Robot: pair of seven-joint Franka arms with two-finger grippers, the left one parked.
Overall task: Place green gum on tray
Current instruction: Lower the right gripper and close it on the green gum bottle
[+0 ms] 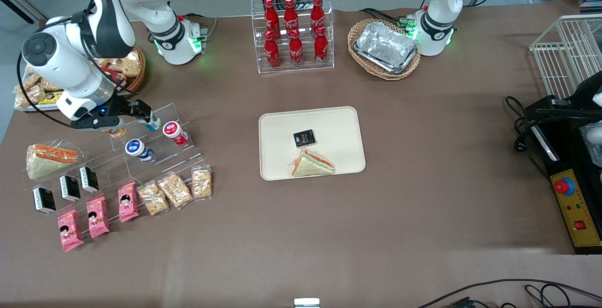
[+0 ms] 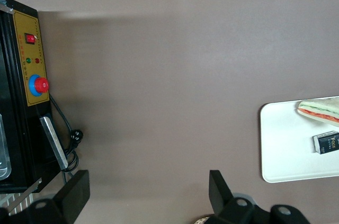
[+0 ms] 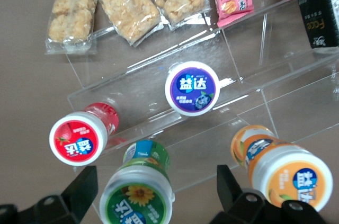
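The green gum (image 3: 139, 191) is a small bottle with a green label and a green-rimmed white lid. It lies tilted on the top step of a clear acrylic stand (image 1: 160, 150), where it shows as a small greenish bottle (image 1: 153, 122). My gripper (image 3: 153, 189) hangs open right over it, one black finger (image 3: 79, 192) on each side, neither touching it. In the front view the gripper (image 1: 143, 112) is at the working arm's end of the table. The cream tray (image 1: 282, 127) lies at the table's middle, and its edge (image 2: 286, 144) shows in the left wrist view.
An orange gum bottle (image 3: 283, 173), a red one (image 3: 79, 136) and a blue one (image 3: 192, 88) share the stand. Snack packets (image 1: 174, 190) lie nearer the front camera. A black packet (image 1: 304, 138) and a sandwich (image 1: 312, 163) are on the tray. Cola bottles (image 1: 294, 35) stand in a rack.
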